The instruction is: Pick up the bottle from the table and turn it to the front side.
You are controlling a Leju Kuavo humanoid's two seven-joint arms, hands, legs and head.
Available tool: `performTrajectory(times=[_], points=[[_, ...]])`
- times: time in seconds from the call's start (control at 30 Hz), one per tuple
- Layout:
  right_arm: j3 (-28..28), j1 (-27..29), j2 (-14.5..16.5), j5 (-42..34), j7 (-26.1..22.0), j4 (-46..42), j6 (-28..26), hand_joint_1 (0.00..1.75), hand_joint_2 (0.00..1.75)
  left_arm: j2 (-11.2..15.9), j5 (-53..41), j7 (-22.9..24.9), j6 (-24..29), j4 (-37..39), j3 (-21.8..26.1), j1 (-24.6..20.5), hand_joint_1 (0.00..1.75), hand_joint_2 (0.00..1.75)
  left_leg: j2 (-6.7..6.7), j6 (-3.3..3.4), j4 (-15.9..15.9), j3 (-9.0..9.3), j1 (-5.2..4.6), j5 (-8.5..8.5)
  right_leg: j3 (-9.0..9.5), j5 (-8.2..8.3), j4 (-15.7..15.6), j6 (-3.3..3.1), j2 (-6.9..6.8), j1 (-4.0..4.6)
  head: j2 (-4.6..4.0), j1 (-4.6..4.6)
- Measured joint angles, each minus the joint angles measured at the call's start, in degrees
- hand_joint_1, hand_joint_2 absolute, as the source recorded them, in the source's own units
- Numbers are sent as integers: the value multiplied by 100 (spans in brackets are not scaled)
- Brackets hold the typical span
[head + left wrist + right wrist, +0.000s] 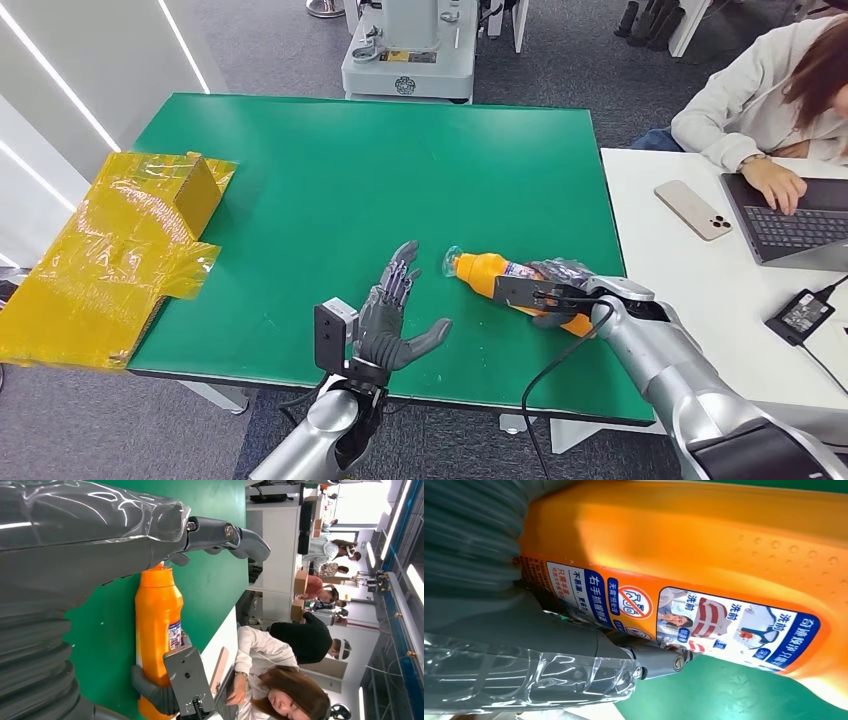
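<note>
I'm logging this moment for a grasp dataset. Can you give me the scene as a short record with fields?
surface: green table top
target: orange plastic bottle with a clear cap, lying on its side
right hand: fingers wrapped around the bottle's body
left hand: holds nothing, fingers spread, beside the bottle's cap end
label: printed label visible in the right wrist view
left of table: yellow taped cardboard box
</note>
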Motion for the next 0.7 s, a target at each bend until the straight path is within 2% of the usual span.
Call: performTrajectory(times=[0.1,0.23,0.37,0.43,0.53,0.6,0.7], points=[[7,16,-13,-44,25,-8,-37,145,175,0,2,32,-34,0,1,0,0,175,0,0,0,0,0,0,0,0,0,0,0,0,0,-1],[25,103,-56,-111,52,-104,-210,172,175,-2,3,93,-81,0,2,0,0,175,0,0,0,0,0,0,0,0,-1,0,0,0,0,0],[13,300,-129,-337,-142,-356,-537,175,175,6,2,126,-123,-13,2,7,0,175,0,0,0,0,0,0,1,0,-1,0,-1,0,0,0],[-69,468,-184,-702,-455,-551,-739,175,175,25,5,124,-135,-39,3,28,0,175,1,0,0,0,0,-1,2,0,-1,0,0,0,0,0],[-398,871,-215,-1544,-1178,-911,-983,175,175,72,37,74,-73,-90,14,108,0,175,0,2,-1,0,1,-4,2,-1,-1,1,0,1,0,-1],[-708,1232,-192,-2042,-1636,-1179,-1135,175,175,109,56,-1,12,-128,43,199,0,175,-4,2,-2,-2,1,-5,2,-4,-1,2,-6,1,0,-1],[-1122,1751,-74,-2485,-2043,-1559,-1384,175,175,162,40,-86,118,-223,117,356,0,175,-6,2,-6,-4,3,-6,1,-9,-1,3,-8,3,0,-2]])
